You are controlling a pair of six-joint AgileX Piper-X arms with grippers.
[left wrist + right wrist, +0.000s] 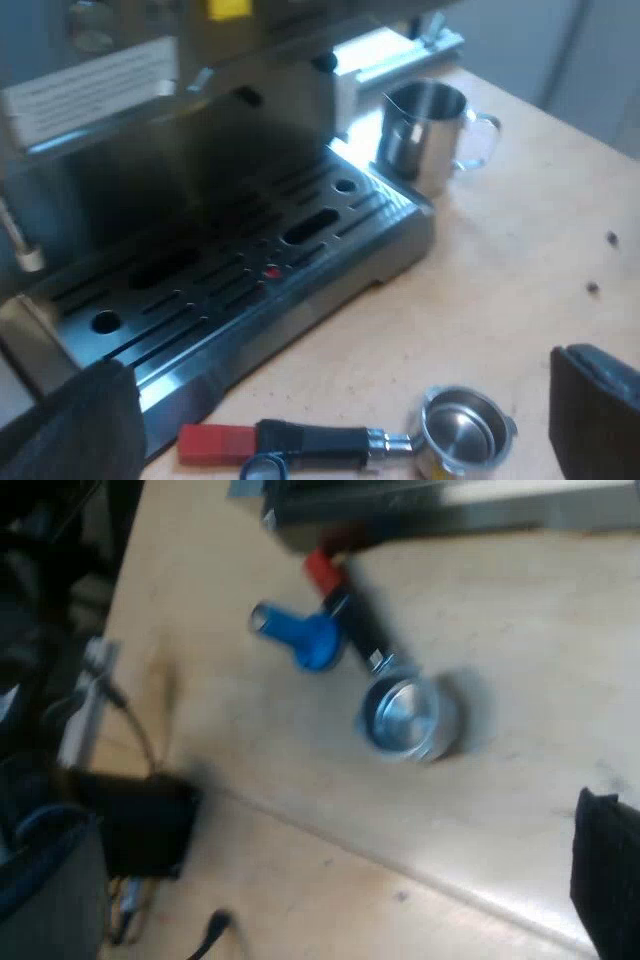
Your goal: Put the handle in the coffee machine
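The metal holder lies loose on the wooden table beside the espresso machine's [200, 150] drip tray [330, 225]. Its round metal basket [465, 430] faces up, and its dark handle [315, 440] ends in red [215, 443]. My left gripper [335, 400] hangs open high above and well away from the handle, with nothing between its fingers. In the right wrist view, the holder's basket [405, 715] and handle [355, 620] lie below my right gripper [370, 850]. That gripper is open and well clear of the holder.
A blue tamper [300, 635] stands upright beside the holder's handle; its edge [262, 467] shows by the red end. A metal jug [430, 135] stands at the corner of the drip tray. The table's edge [130, 630] lies beyond the tamper.
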